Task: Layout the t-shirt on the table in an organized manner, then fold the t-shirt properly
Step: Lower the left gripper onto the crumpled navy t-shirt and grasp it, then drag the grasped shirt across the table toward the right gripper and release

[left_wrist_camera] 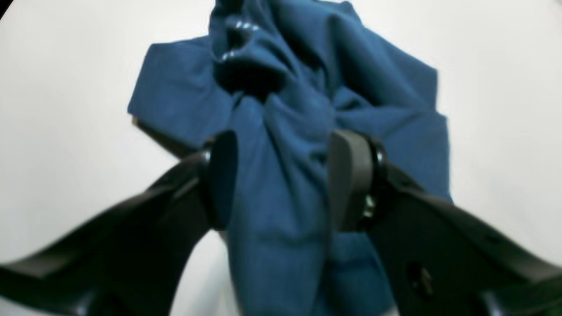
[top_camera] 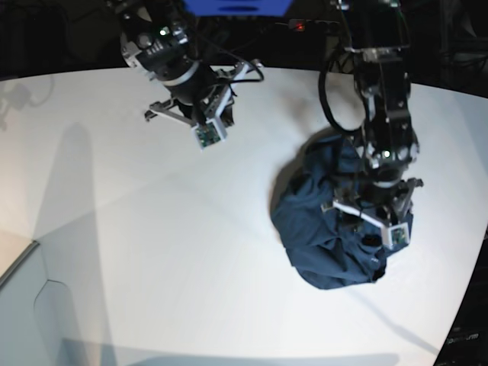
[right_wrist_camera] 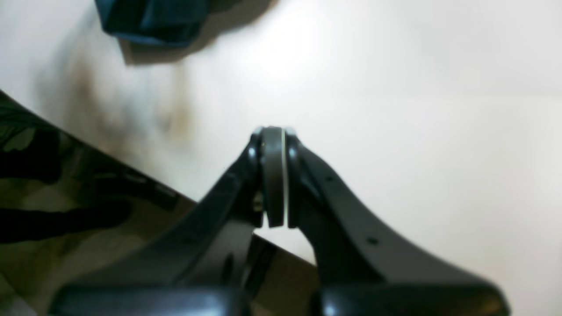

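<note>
The t-shirt (top_camera: 335, 236) lies in a crumpled heap on the white surface (top_camera: 152, 244), toward the side of the left arm and well apart from the right one. The left end effector (left_wrist_camera: 281, 180) sits directly over the heap, its jaws parted to a middling width, with a raised ridge of navy cloth running between them; the pads look close to the fabric, but I cannot tell whether they press it. That ridge runs roughly away from the wrist camera, so a closing grip would pinch across it. The right end effector (right_wrist_camera: 274, 175) hangs with its pads pressed together, holding nothing, near the far edge. The garment is bunched and deeply wrinkled, no sleeve or hem clearly laid out
</note>
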